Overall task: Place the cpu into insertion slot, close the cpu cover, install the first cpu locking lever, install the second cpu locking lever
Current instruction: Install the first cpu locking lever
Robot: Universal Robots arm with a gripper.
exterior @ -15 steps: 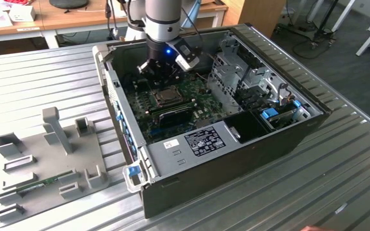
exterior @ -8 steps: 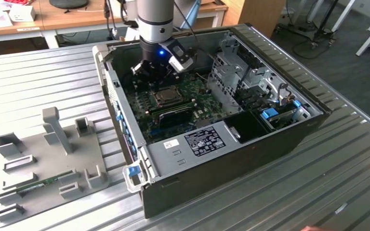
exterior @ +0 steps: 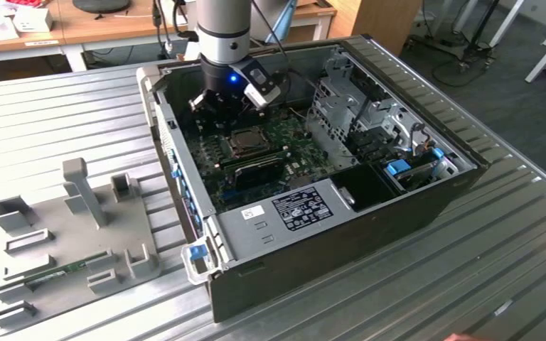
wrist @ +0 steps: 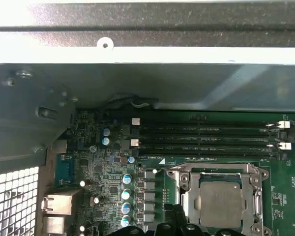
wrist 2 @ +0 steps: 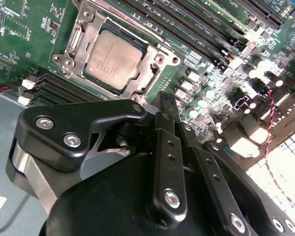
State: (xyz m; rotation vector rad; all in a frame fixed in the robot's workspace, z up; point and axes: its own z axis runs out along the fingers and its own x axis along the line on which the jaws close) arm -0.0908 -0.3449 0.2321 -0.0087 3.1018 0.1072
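Big black PC case [exterior: 273,291] lies open on a ridged metal table [exterior: 55,121]. On the exterior view's left sits a grey plate [exterior: 65,249] w/ little holders, & a thin green stick [exterior: 55,273] lies on it. Inside the case: white sticker [exterior: 301,208] & blue tray [exterior: 401,168]. Long black slots [wrist: 206,140] run side by side. Wood desk [exterior: 111,25] at the back.

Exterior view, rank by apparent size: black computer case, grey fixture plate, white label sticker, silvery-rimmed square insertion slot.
1. black computer case
2. grey fixture plate
3. white label sticker
4. silvery-rimmed square insertion slot; deeper in the case, so 3 versus 4 unsure.
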